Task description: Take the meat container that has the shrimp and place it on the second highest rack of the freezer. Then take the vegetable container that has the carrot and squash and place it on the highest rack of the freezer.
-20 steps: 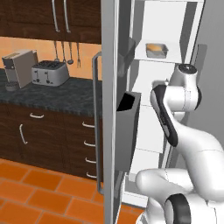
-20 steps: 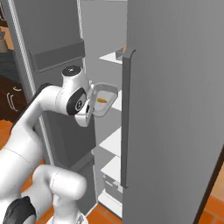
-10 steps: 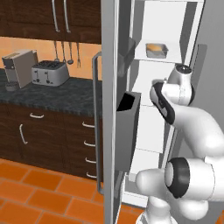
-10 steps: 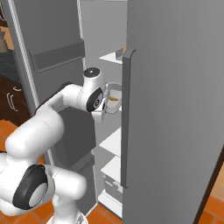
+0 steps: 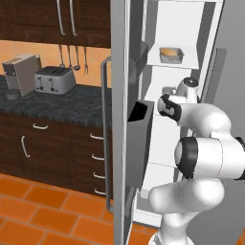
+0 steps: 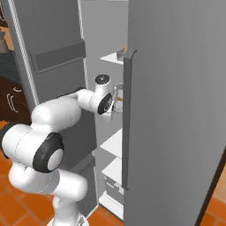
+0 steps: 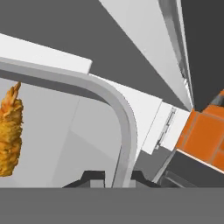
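- Pincer: its two dark fingertips are pinched tight on the rounded grey rim of the clear-walled meat container, the one with a breaded orange shrimp lying on its pale floor.
- In the right base view the white arm reaches into the open tall grey freezer, and the pincer with its container sits just behind the edge of the long vertical grey bar handle, so part of the load is hidden there.
- In the left base view the wrist hangs one level below the highest rack, a flat white shelf that already carries a small grey tray with something orange in it.
- Judged from that, the container is level with the second highest rack, or a little above it; I cannot tell whether its base touches the shelf.
- The relation that matters: the shelf surface lies beneath and further in from the held rim, so the coming move is likely a short push inward and a lowering before letting go.
- The grip is on one edge only, so the container may tilt away from the pincer.
- The vegetable container's turn has not come.
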### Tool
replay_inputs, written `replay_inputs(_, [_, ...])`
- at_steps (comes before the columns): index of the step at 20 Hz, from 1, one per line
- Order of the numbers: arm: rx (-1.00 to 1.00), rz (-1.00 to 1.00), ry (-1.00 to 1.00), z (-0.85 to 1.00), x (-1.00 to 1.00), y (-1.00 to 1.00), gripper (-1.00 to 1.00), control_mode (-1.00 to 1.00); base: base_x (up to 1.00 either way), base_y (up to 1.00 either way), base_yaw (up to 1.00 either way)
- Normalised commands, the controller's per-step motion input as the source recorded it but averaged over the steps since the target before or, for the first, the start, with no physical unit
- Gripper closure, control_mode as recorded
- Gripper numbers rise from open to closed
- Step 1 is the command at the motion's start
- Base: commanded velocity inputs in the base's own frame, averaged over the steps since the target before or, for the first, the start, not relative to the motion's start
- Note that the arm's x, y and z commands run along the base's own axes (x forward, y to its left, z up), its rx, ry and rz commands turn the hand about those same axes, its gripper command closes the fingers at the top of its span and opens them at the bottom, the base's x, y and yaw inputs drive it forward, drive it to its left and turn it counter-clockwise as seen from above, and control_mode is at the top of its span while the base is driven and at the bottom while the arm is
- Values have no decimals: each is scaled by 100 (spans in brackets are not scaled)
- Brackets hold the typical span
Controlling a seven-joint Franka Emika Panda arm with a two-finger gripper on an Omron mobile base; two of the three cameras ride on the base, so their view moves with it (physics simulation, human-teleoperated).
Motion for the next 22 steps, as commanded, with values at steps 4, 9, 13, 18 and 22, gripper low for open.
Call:
replay_inputs(4, [2,-4,0,-19,69,-42,100,-100,0,0,0])
replay_inputs(9, [0,0,0,-10,98,-14,100,-100,0,0,0])
replay_inputs(13, [0,0,0,-42,96,-22,100,-100,0,0,0])
replay_inputs(18, [0,0,2,-44,67,-47,100,-100,0,0,0])
replay_inputs(22, [0,0,9,-40,56,-35,100,-100,0,0,0])
